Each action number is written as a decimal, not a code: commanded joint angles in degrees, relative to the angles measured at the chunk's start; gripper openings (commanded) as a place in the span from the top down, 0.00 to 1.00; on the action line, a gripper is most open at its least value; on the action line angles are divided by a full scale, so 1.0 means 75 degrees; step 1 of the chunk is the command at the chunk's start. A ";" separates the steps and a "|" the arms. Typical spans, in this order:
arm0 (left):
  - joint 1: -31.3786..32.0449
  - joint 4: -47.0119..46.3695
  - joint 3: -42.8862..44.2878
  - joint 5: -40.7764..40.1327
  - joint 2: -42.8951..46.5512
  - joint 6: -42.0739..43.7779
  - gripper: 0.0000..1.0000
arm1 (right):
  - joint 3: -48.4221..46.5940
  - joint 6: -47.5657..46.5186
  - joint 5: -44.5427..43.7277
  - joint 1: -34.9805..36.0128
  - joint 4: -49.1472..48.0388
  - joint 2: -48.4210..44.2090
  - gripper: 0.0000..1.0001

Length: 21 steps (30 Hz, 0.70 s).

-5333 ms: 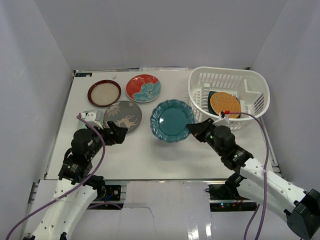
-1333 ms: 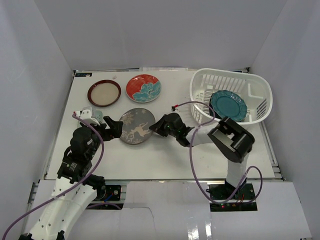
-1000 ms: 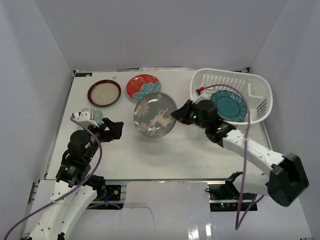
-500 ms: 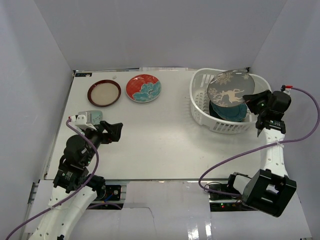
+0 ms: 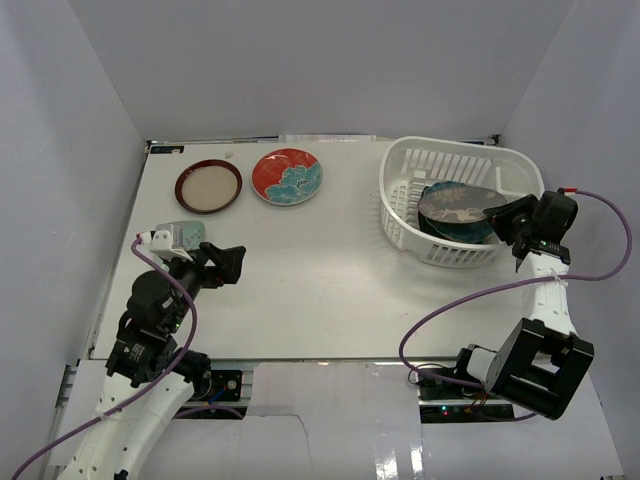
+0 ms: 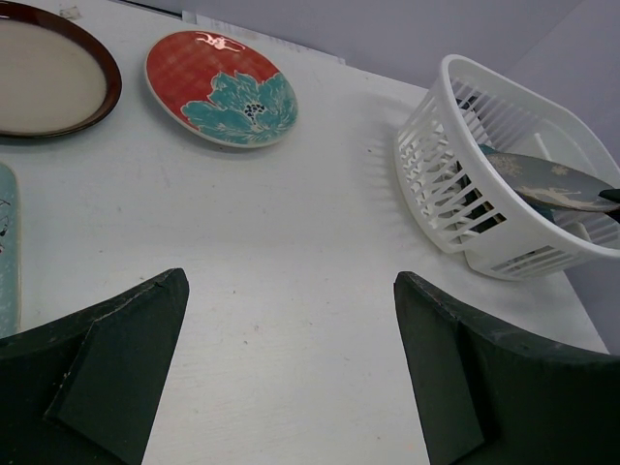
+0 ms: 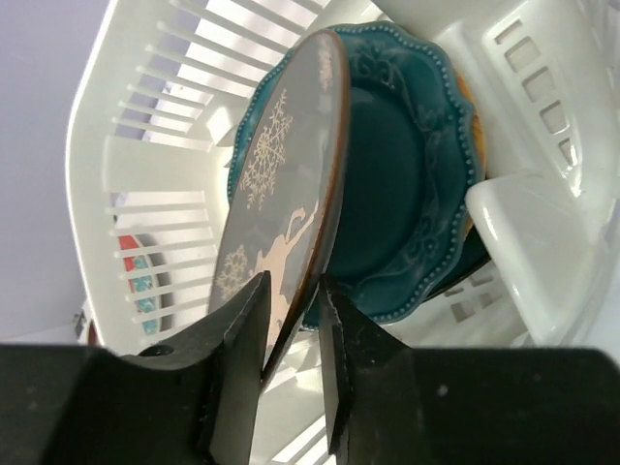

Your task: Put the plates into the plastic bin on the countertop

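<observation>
Bench [image 5: 330,285]: three plates — cream plate [image 5: 208,186], red plate [image 5: 286,176], pale-green plate [image 6: 6,252]; one basket [image 5: 398,195]: deer plate [image 5: 458,202] over teal plate [image 7: 397,184]; left gripper [image 6: 291,279] apart; right gripper [image 5: 512,220] straddles deer plate's rim — clamped? cannot tell.

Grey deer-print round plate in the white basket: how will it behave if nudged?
The grey deer-print plate looks stiff and chip-prone: thin, hard rim. Leaning tilted on the teal scalloped plate, it'd probably slide or flop flat.
</observation>
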<state>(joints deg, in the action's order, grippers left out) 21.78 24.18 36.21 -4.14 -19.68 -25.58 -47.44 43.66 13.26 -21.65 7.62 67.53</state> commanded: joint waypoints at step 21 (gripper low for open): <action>0.0026 -0.1431 0.0657 0.0761 -0.3596 -0.1731 0.02 | -0.1513 -0.2516 -0.1544 0.0553 0.1736 0.0977 0.10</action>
<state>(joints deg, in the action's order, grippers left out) 21.87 16.91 39.53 -1.96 -43.09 -33.47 -53.63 29.21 0.86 -19.35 14.63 70.04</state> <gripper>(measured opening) 0.979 0.900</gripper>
